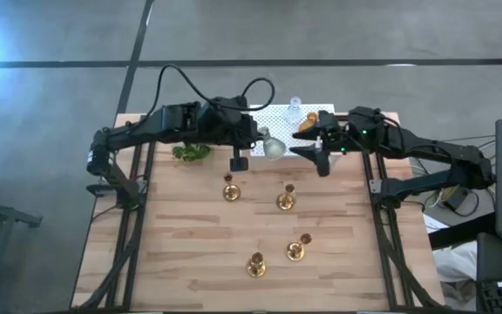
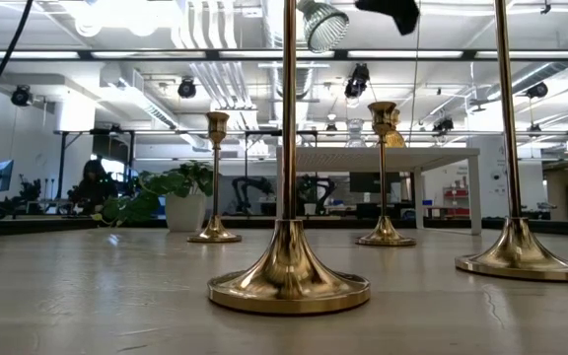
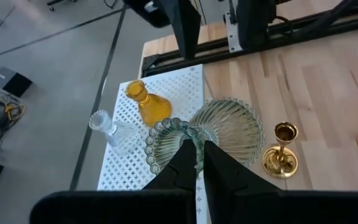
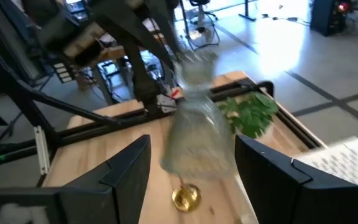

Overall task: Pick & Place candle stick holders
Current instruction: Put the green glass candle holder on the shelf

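Bright ceiling lamps (image 2: 141,15) flare white in the low view, with glare in the high view's upper left corner. The gold candlesticks (image 2: 288,281) gleam. The pale green holder (image 4: 197,127) is motion-blurred in the right wrist view.

The left tool (image 3: 196,163) pinches the rim of the pale green glass holder (image 3: 210,134). Just past it, an amber holder (image 3: 146,104) and a clear holder (image 3: 114,129) sit on the white stand (image 3: 179,87). A gold candlestick (image 3: 281,151) stands beside it on the table (image 3: 309,81).
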